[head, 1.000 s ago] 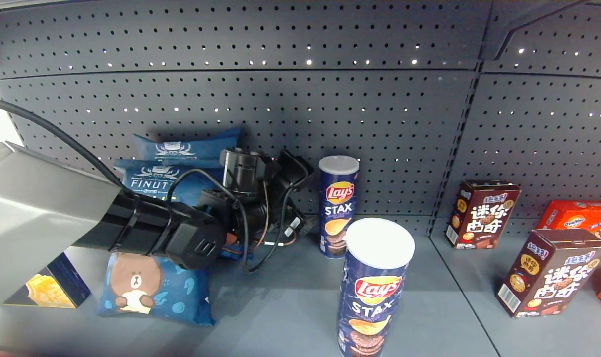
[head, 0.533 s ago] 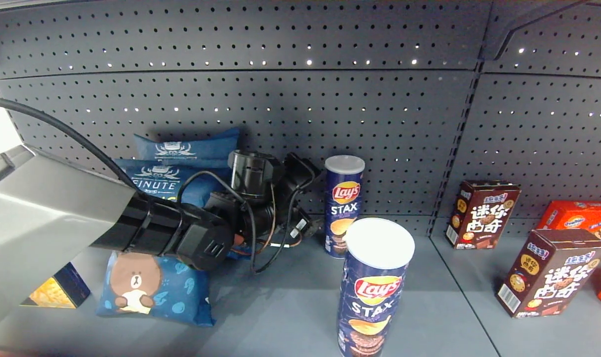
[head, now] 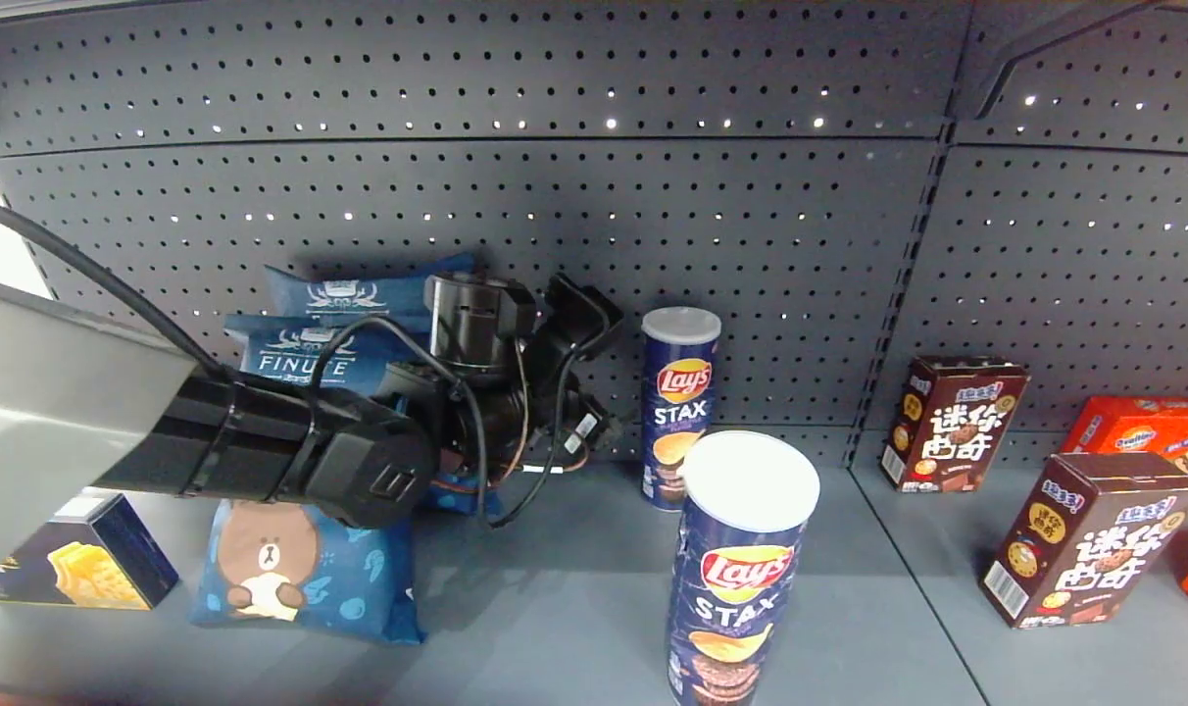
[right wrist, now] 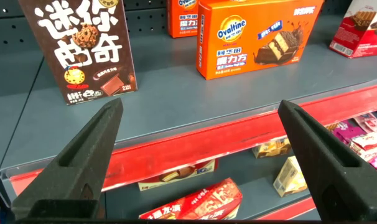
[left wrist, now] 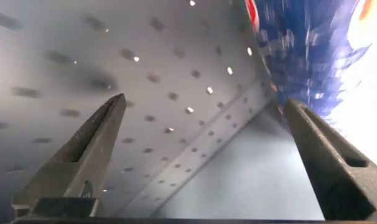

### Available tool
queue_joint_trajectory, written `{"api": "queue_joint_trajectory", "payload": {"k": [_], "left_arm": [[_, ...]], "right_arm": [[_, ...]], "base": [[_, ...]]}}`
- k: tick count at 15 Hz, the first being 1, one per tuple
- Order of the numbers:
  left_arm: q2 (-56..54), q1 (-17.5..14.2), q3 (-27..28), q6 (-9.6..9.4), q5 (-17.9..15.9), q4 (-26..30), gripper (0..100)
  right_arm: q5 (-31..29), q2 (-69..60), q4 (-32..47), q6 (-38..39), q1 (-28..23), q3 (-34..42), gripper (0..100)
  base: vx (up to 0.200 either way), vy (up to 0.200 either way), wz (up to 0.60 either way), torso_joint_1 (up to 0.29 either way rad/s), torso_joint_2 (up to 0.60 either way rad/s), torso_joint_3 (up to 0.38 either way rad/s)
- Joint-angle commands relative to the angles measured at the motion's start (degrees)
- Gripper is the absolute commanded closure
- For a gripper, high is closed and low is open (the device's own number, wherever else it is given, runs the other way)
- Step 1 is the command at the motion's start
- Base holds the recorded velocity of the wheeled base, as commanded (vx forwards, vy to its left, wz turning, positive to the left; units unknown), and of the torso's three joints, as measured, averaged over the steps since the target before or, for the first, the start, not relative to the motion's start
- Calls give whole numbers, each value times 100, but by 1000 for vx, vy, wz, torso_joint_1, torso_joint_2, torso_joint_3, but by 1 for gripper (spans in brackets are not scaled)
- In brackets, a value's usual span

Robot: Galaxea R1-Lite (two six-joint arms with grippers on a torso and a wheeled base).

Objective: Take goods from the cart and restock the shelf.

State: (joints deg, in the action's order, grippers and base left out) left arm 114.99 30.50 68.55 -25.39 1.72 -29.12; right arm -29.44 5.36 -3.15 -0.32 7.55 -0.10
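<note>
Two tall blue chip cans stand on the grey shelf (head: 574, 608): one at the back by the pegboard (head: 680, 407), one nearer the front edge (head: 741, 569). My left gripper (head: 594, 412) hovers just left of the back can, with the wrist hiding its fingers in the head view. The left wrist view shows the left gripper (left wrist: 204, 102) open and holding nothing, with the blue can (left wrist: 313, 50) just outside one finger. My right gripper (right wrist: 201, 107) is open and holds nothing; it hangs in front of the shelf's red edge (right wrist: 207, 149), facing a brown cookie box (right wrist: 83, 43).
Blue snack bags (head: 359, 294) lean on the pegboard behind the left arm. A bear-print bag (head: 300, 579) and a yellow-and-blue box (head: 84, 564) lie below it. Brown cookie boxes (head: 952, 422) (head: 1084, 539) and an orange box (head: 1143, 431) fill the right bay. Lower shelves hold more packets.
The back can shifted slightly right as the left arm pushed in. The arm then drew back to the left and a little up, uncovering more of the yellow-and-blue box.
</note>
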Motion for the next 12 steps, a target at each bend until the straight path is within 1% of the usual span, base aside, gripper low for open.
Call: {"api": "queue_joint_trajectory", "payload": {"k": [1, 4, 6, 7, 10, 12], "left_arm": [[-399, -27, -96, -1, 65, 3, 0], [-821, -35, -377, 8, 74, 3, 0], [-1102, -71, -404, -1, 109, -6, 0], [-1251, -141, -421, -1, 171, 3, 0], [-1594, -334, -474, 34, 180, -14, 0], [-1928, -387, -527, 281, 206, -14, 0]], "right_arm": [[0, 9, -2, -12, 1, 1, 0], [0, 9, -2, -12, 1, 1, 0], [0, 9, -2, -30, 1, 1, 0], [0, 9, 7, -65, 1, 1, 0], [0, 9, -2, -83, 1, 1, 0], [0, 9, -2, -83, 1, 1, 0]], "base": [[0, 0, 0, 0, 0, 0], [0, 0, 0, 0, 0, 0], [0, 0, 0, 0, 0, 0], [0, 0, 0, 0, 0, 0], [0, 0, 0, 0, 0, 0], [0, 0, 0, 0, 0, 0]]}}
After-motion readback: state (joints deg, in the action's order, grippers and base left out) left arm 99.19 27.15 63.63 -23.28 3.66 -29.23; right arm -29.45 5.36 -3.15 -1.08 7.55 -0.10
